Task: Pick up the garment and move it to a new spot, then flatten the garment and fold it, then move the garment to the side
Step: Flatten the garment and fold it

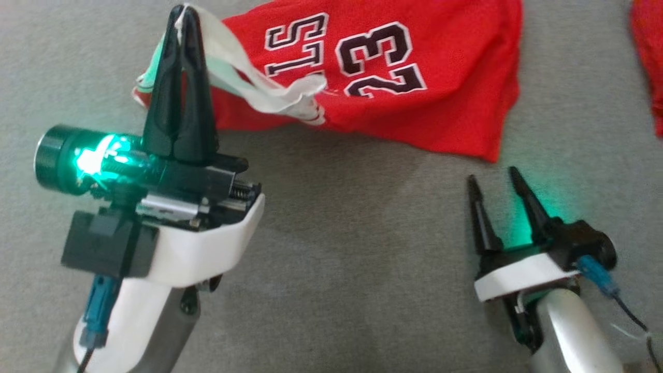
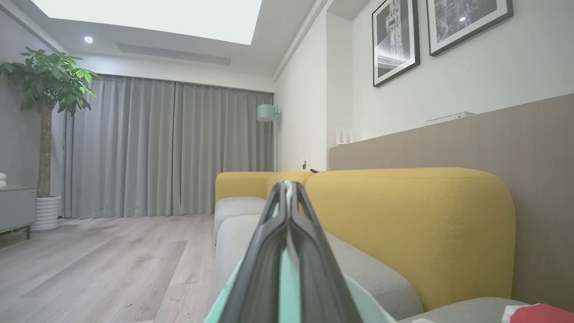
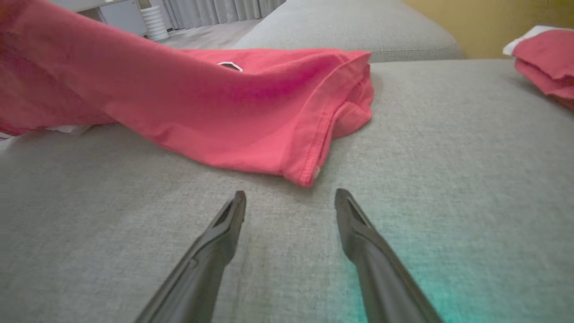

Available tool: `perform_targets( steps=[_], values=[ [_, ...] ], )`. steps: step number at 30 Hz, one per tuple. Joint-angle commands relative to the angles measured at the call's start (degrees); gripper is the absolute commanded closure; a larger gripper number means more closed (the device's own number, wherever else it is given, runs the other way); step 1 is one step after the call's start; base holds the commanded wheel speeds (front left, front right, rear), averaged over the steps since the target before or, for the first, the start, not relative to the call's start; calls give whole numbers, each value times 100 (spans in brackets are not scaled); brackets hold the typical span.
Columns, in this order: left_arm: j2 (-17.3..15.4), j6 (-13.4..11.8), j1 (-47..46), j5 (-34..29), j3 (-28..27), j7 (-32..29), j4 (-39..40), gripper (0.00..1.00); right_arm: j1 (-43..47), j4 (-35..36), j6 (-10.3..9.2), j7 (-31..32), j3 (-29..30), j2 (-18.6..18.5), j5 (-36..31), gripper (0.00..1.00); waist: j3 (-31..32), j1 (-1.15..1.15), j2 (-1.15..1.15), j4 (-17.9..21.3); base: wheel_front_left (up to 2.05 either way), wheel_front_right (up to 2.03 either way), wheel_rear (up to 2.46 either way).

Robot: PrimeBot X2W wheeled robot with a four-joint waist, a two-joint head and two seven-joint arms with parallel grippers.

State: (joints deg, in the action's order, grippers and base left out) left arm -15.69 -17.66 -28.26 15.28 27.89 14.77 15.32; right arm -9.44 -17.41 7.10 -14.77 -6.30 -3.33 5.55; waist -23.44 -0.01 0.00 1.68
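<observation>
The garment (image 1: 393, 83) is a red jersey with white trim and the number 23, lying partly folded on the grey sofa seat (image 1: 336, 248). My left gripper (image 1: 184, 13) is shut on the jersey's white strap edge and holds that end lifted. In the left wrist view the shut fingers (image 2: 287, 186) pinch a sliver of white cloth. My right gripper (image 1: 493, 178) stands open just in front of the jersey's lower right corner, touching nothing. The right wrist view shows the open right gripper (image 3: 290, 197) a short way from the red hem corner (image 3: 309, 177).
Another red cloth (image 1: 647, 57) lies at the far right of the seat, also seen as red cloth (image 3: 545, 58). Yellow back cushions (image 2: 412, 224) rise behind the seat. A wood floor (image 2: 98, 264), grey curtains and a potted plant (image 2: 45, 89) lie beyond.
</observation>
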Motion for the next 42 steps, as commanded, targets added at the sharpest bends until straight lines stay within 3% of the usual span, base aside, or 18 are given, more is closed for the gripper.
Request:
perform_targets(
  steps=[1,12,22,29,32,35,40,42],
  values=[
    [-67,2,41,-89,-256,21,263,100,-223,172,39,-23,-241,-15,-61,0,54,1,0,108,0,0,0],
    [45,186,103,-285,-296,22,409,100,-751,-780,39,-23,46,44,41,0,139,1,0,96,0,0,0],
    [109,255,141,-355,-325,22,417,100,-799,-605,39,-23,-190,45,210,0,207,1,0,79,0,0,0],
    [179,321,163,-383,-340,22,416,100,-883,-1187,39,-23,-53,45,208,0,298,1,0,61,0,0,0],
    [192,341,179,-387,-364,22,421,100,-924,-1274,39,-23,1,45,201,7,328,1,0,47,0,0,0],
    [210,359,212,-399,-372,22,422,100,-953,-1258,39,-23,-103,45,241,0,351,1,0,29,0,0,0],
    [233,386,252,-419,-378,23,414,100,-968,-1264,39,-23,-168,45,289,0,364,1,0,16,0,0,0],
    [250,397,256,-424,-379,23,412,100,-1002,-1333,39,-23,-151,45,289,4,368,1,0,6,0,0,0]
  ],
)
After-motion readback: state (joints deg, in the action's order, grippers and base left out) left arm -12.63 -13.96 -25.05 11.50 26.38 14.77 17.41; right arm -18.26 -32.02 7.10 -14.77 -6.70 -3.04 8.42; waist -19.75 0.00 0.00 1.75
